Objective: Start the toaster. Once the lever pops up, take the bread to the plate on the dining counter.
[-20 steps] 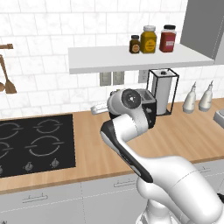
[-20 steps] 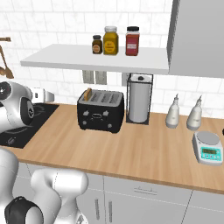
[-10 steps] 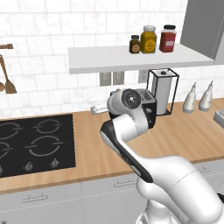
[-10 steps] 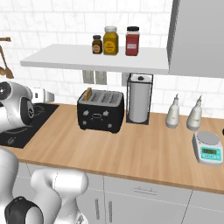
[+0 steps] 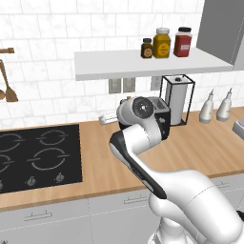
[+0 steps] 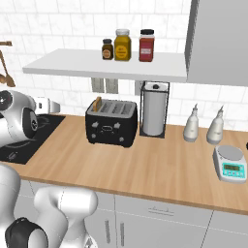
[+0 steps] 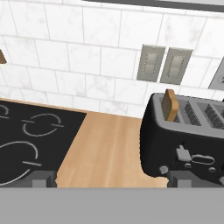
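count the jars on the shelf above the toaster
3, in a row on the white shelf: a small dark jar on the left, a yellow jar in the middle, a red jar on the right. None looks hidden behind them.

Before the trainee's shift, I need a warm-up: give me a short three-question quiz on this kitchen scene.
1. True or false: the bread lies flat on the counter.
2. Which stands right beside the toaster: A) scale B) paper-towel holder C) jars?
3. Fill in: the bread sits in the toaster slot nearest the ____.

Key: 1 false, it stands in a slot; 2 B; 3 stove.
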